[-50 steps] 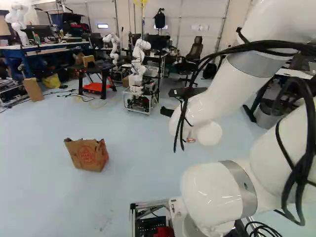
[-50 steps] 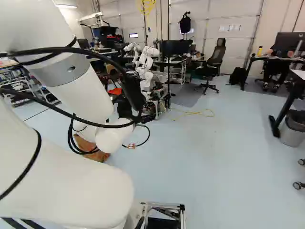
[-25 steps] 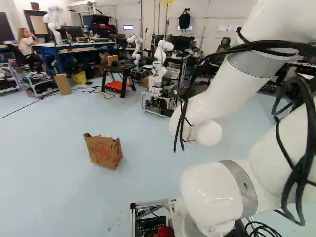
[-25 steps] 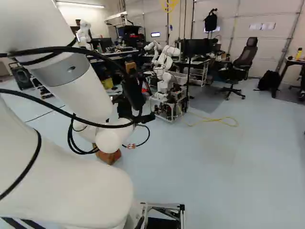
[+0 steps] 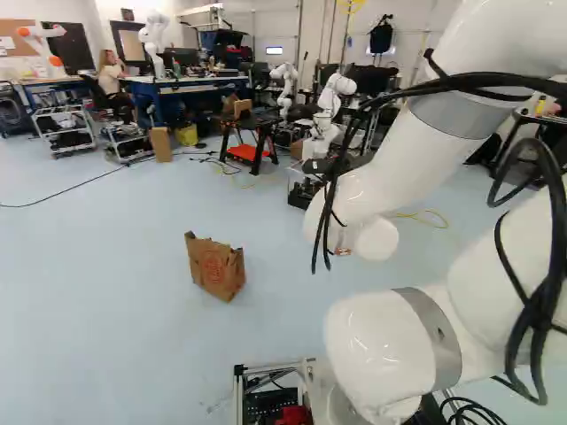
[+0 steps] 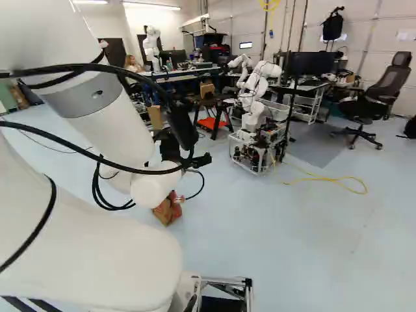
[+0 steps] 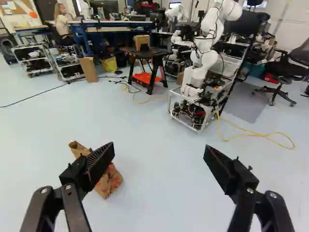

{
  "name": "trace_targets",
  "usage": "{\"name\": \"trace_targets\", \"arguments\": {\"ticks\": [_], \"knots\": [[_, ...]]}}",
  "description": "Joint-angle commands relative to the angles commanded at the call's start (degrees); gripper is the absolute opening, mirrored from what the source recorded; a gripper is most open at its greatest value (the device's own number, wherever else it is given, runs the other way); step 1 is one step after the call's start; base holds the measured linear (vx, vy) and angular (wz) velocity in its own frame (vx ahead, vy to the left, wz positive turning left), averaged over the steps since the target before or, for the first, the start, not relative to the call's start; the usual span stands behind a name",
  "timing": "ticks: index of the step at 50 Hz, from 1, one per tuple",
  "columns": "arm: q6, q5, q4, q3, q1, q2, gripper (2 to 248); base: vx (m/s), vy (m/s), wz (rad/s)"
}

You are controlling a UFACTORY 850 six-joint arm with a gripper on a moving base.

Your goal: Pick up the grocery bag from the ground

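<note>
The brown paper grocery bag (image 5: 213, 266) is standing on the floor (image 5: 106, 301) left of the arm in the left base view, its mouth facing up and its broad printed side facing the base. Its wider axis is slanting nearer toward the arm. A round red mark is showing there. The gripper (image 5: 306, 182) is holding its 2 fingers wide apart, 1 partly hiding the bag in the wrist view.

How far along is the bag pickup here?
Early. Done: the gripper is open. In hand: nothing; the grocery bag stands on the floor, partly hidden by one finger in the wrist view, not between both. Left, seemingly: lining up, reaching down, gripping, lifting.
</note>
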Motion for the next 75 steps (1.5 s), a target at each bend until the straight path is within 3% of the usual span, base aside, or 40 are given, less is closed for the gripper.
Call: {"name": "trace_targets", "arguments": {"ticks": [58, 75], "knots": [[0.0, 0.0, 0.0, 0.0, 0.0, 0.0, 247, 0.158, 0.088, 0.346], [0.0, 0.0, 0.0, 0.0, 0.0, 0.0, 247, 0.204, 0.023, 0.092]]}}
